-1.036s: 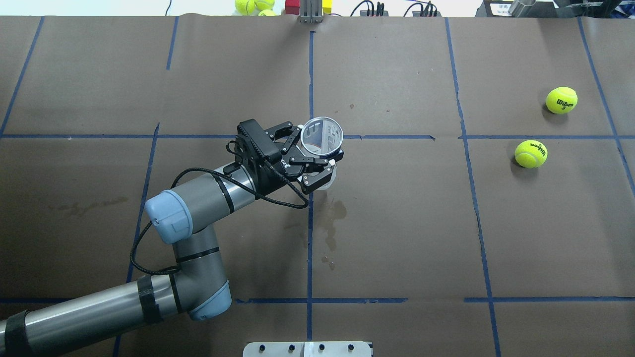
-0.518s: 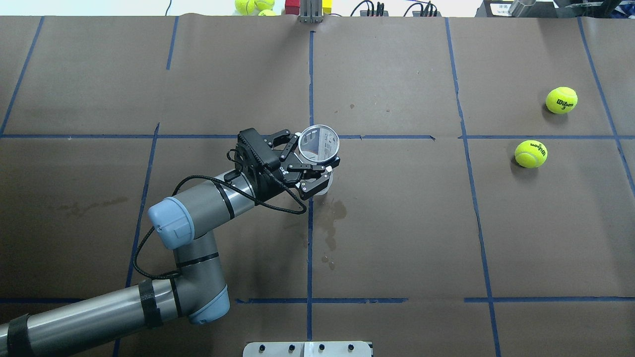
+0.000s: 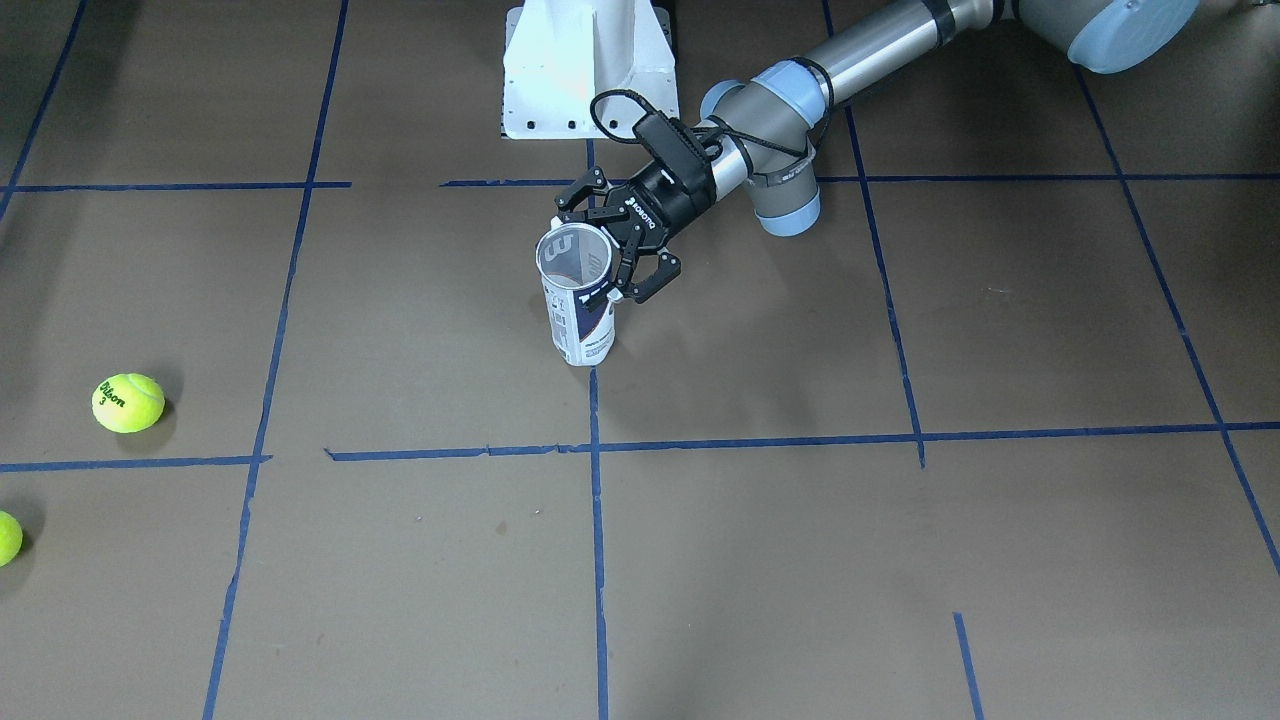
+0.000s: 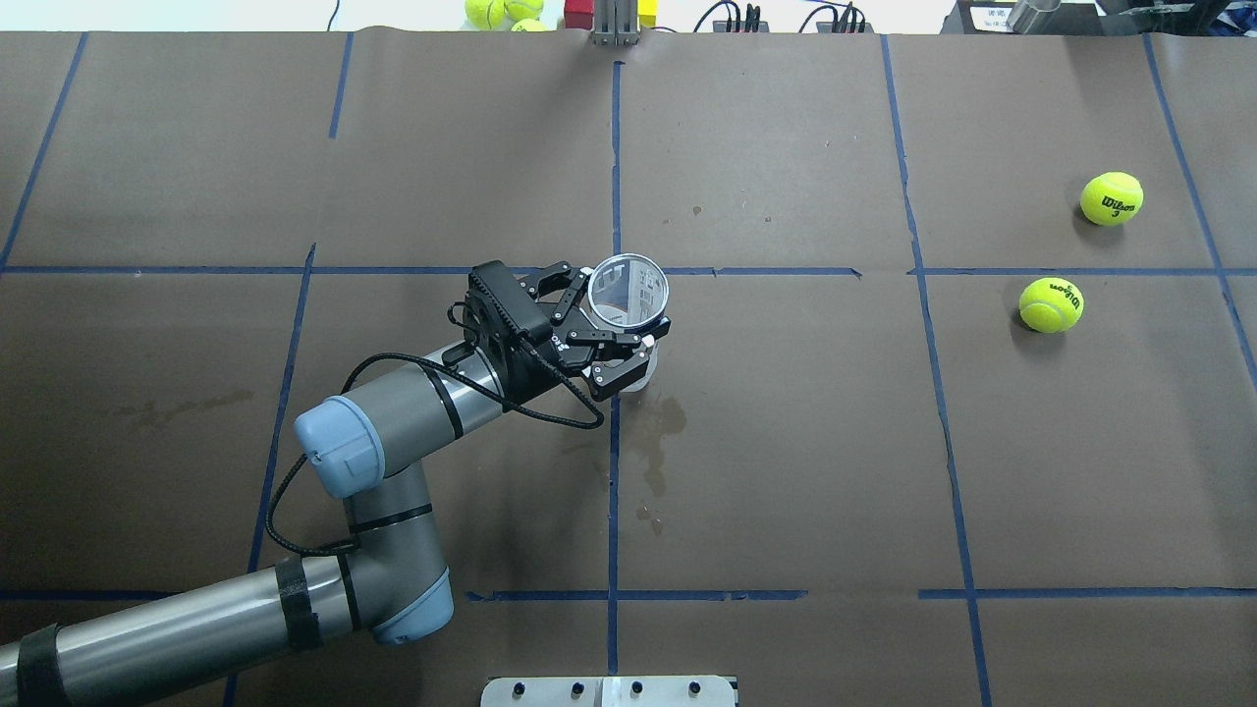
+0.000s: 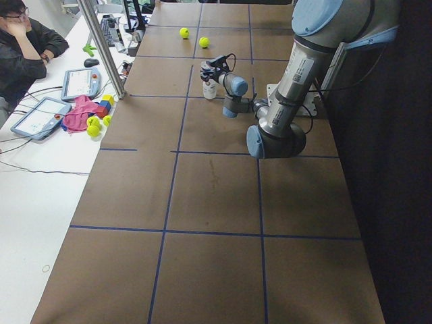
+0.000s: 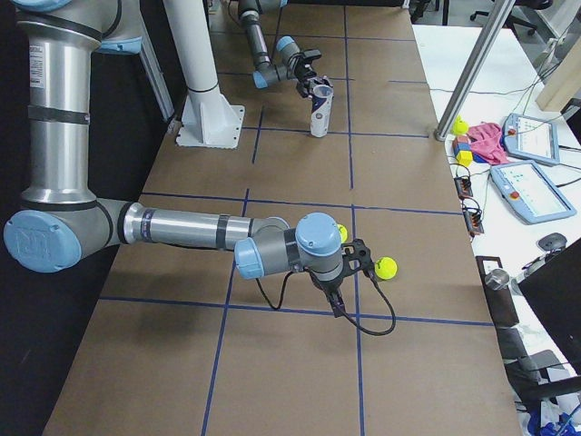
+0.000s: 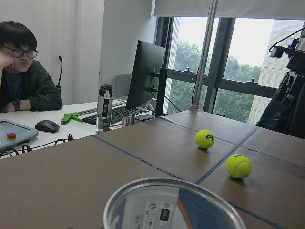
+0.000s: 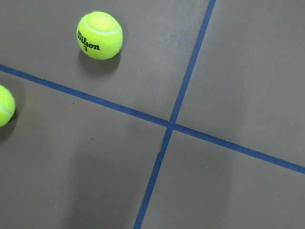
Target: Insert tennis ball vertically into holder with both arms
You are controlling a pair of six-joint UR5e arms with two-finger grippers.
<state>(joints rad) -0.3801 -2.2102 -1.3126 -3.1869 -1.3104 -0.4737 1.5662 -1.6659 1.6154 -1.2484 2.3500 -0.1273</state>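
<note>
The holder [image 4: 640, 285], a clear can with a white and navy label, stands nearly upright near the table's middle [image 3: 580, 325], open mouth up. My left gripper [image 4: 625, 319] is shut on the holder from the side, just below its rim [image 3: 592, 262]. That rim [image 7: 171, 210] fills the bottom of the left wrist view. Two tennis balls [image 4: 1112, 198] [image 4: 1051, 304] lie on the far right of the table. My right gripper [image 6: 363, 263] hovers low beside them; it is open. The right wrist view looks down on both balls [image 8: 99, 35] [image 8: 5, 105].
The white pedestal base [image 3: 588, 70] stands at the robot's edge of the table. More tennis balls and coloured blocks [image 4: 511, 12] sit past the far edge beside a metal post [image 5: 101, 47]. A person [image 5: 27, 47] sits at the side desk with tablets.
My left arm has lowered the held holder a little. The two tennis balls have not moved.
</note>
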